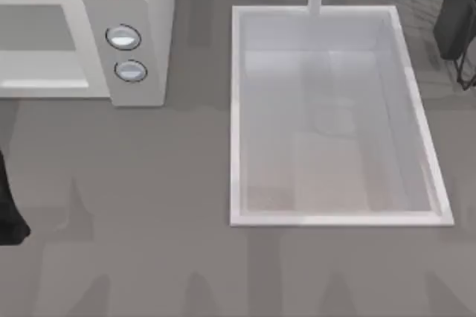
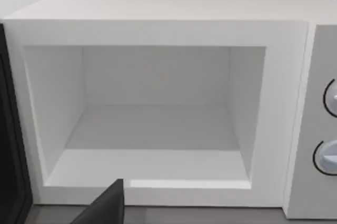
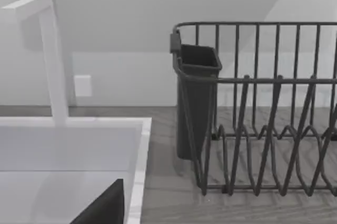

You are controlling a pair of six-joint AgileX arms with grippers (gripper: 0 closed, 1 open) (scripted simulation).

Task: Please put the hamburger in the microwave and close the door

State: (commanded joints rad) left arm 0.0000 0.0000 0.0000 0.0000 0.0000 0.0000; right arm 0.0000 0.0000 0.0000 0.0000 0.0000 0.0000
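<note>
You're looking at the microwave point(image 2: 158, 103) sitting open w/ bare cavity at the counter's back-left corner; jaw state: can't tell.

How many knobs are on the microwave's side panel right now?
2. Both sit on the microwave panel at the top view's left: the upper knob and the lower knob just below it. The left wrist view catches the edges of both.

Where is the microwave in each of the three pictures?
Top view: the microwave sits at the table's far left corner, knobs facing front.
Left wrist view: it faces the camera, cavity open, knobs at the picture's edge.
Right wrist view: sink and dish rack instead.
Shared landmark: the two round knobs.
</note>
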